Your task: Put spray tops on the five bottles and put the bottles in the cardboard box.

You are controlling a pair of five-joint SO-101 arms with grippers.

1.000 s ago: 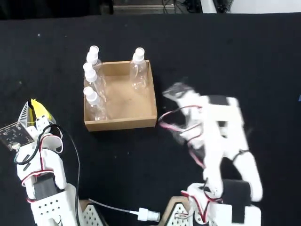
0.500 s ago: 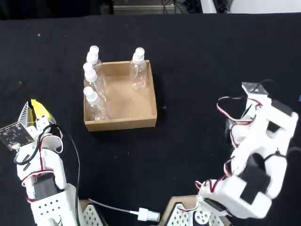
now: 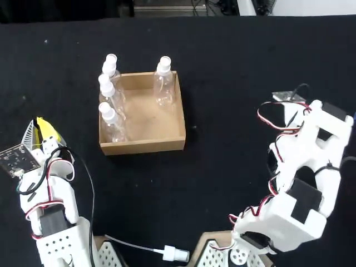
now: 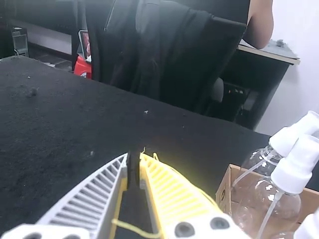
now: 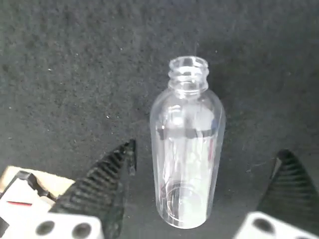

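A clear bottle (image 5: 187,149) without a top lies on the black table between the spread jaws of my right gripper (image 5: 207,152), which is open and not touching it. In the high view my right arm (image 3: 308,150) is folded at the table's right side and covers that bottle. Several bottles with white spray tops (image 3: 109,114) stand in the cardboard box (image 3: 144,146); one (image 3: 163,75) is at its back right. A loose spray top (image 3: 175,255) with its tube lies at the front edge. My left gripper (image 3: 38,127) is shut and empty, front left of the box.
In the left wrist view the shut yellow and white fingers (image 4: 164,184) point over bare black table, with the box corner (image 4: 225,191) and capped bottles (image 4: 291,154) to one side. A dark chair stands beyond the table.
My right arm swung from beside the box's right wall out to the table's right side and settled there. The left arm, box and loose spray top stayed put.
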